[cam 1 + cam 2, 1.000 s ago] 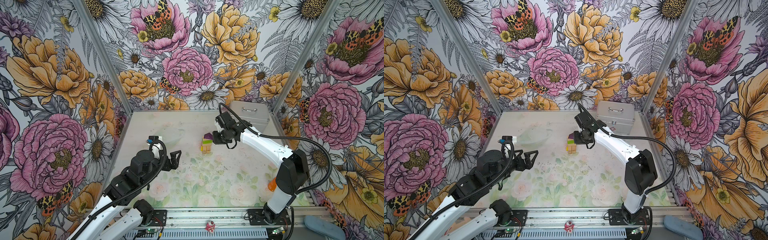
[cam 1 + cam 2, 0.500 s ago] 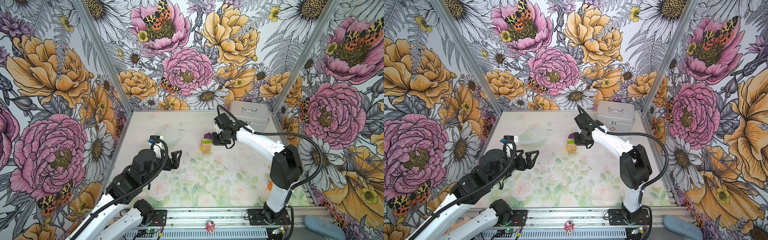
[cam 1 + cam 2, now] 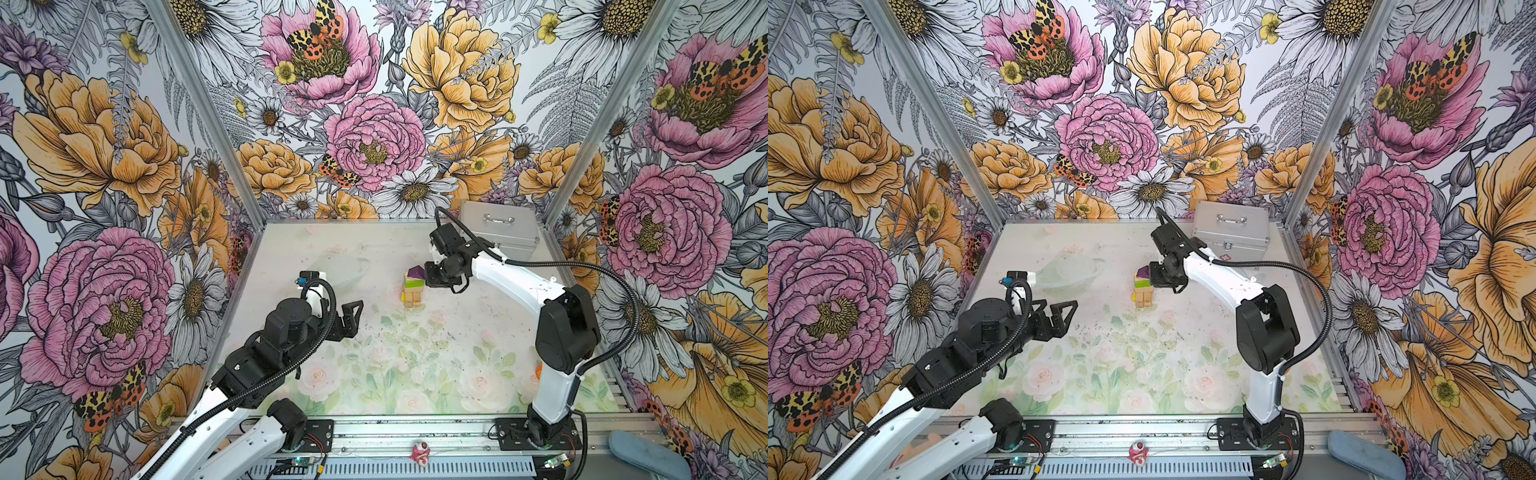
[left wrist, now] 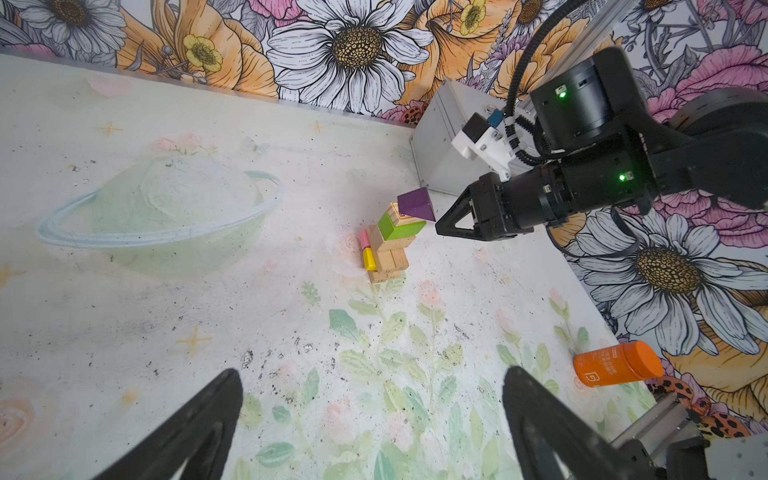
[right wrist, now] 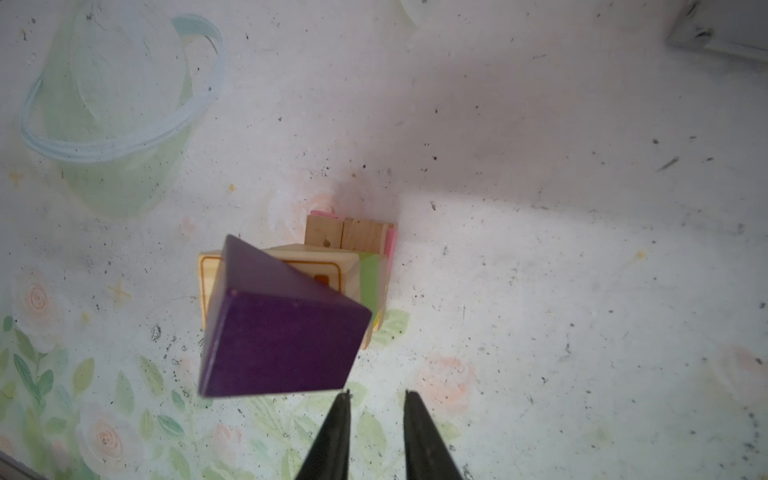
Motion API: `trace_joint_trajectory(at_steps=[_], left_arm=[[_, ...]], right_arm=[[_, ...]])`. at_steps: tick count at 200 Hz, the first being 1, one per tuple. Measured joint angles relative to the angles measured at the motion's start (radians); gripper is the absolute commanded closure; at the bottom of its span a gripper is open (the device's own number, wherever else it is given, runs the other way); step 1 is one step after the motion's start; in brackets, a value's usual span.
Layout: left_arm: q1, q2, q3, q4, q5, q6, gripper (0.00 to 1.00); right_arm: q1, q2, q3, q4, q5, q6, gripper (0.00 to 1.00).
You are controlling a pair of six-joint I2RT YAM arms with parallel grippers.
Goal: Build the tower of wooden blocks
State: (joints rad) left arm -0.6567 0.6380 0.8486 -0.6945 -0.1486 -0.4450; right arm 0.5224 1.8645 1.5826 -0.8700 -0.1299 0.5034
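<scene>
The tower (image 3: pixel 413 286) stands on the table (image 3: pixel 374 374) right of centre and toward the far side, near the silver case (image 3: pixel 498 228) but apart from it. We see tan blocks (image 4: pixel 390 259) at the base, a green block (image 4: pixel 397 228) above them, and the purple block (image 5: pixel 278 345) on top. It is turned askew, so 1 corner overhangs the printed tan face beneath.

The right gripper (image 5: pixel 376 395) hangs just beside that purple block, on its right. Its fingers stand a little apart with nothing between them, and we cannot tell whether a tip touches the block. The left gripper (image 4: pixel 372 374) hovers at the near left, well apart from the tower, spread wide and empty.

We judge each block light, stiff and not fragile, yet the paint looks smooth, so pads may slide. The purple block has 2 sloped faces that would likely slip out of a pinch, so we would take it by its 2 flat parallel ends. Nothing binds the layers, so any sideways push risks shifting the whole stack. Contact should come straight down, gently.
</scene>
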Motion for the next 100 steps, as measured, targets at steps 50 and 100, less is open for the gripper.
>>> trace_joint_trajectory(at_steps=[50, 100], left_arm=[[0.000, 0.000, 0.000, 0.000, 0.000, 0.000, 0.01], [0.000, 0.000, 0.000, 0.000, 0.000, 0.000, 0.01]], right_arm=[[0.000, 0.003, 0.014, 0.000, -0.008, -0.007, 0.75], [0.000, 0.004, 0.025, 0.000, -0.008, -0.015, 0.74]])
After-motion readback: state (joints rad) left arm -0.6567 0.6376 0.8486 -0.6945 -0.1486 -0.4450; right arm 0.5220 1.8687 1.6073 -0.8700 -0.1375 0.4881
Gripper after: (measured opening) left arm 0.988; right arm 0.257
